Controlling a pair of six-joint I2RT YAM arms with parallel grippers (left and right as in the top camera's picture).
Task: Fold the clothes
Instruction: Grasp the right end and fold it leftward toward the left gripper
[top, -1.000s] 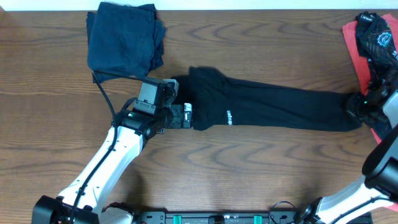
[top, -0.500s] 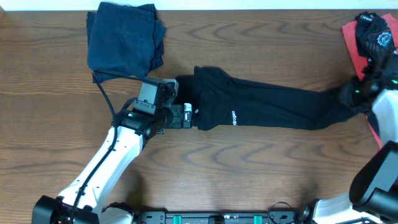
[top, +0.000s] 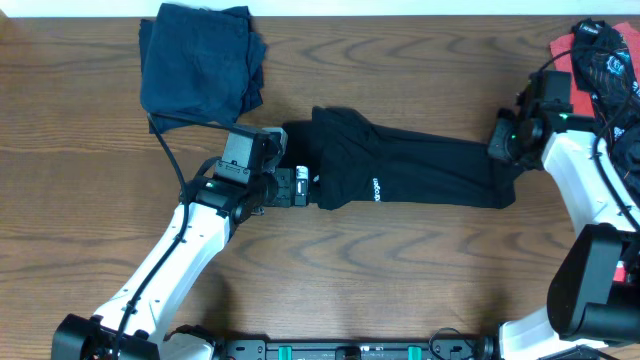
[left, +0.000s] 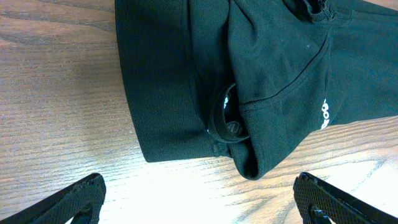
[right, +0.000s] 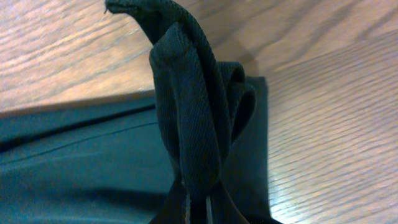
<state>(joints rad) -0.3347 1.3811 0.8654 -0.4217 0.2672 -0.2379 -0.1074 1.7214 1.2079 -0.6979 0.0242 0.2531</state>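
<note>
A black T-shirt (top: 420, 170) with small white lettering (top: 376, 189) lies stretched across the middle of the table. Its right end is lifted and doubled back over itself. My right gripper (top: 503, 141) is shut on that end. In the right wrist view a twisted bunch of black fabric (right: 186, 99) rises out of the closed jaws (right: 194, 208). My left gripper (top: 304, 187) stands open at the shirt's left end with nothing between its fingers. The left wrist view shows the shirt's collar (left: 222, 122) just ahead of the wide-open gripper (left: 199, 202) and bare wood between the fingertips (left: 79, 198).
A folded dark navy pile (top: 196, 66) sits at the back left. A heap of coral-red and black clothes (top: 598, 58) lies at the back right edge, beside the right arm. A cable runs from the left arm past the navy pile.
My right gripper has carried the shirt's right end leftward and away from the table's right edge, so the shirt lies shorter. The left arm has not moved.
</note>
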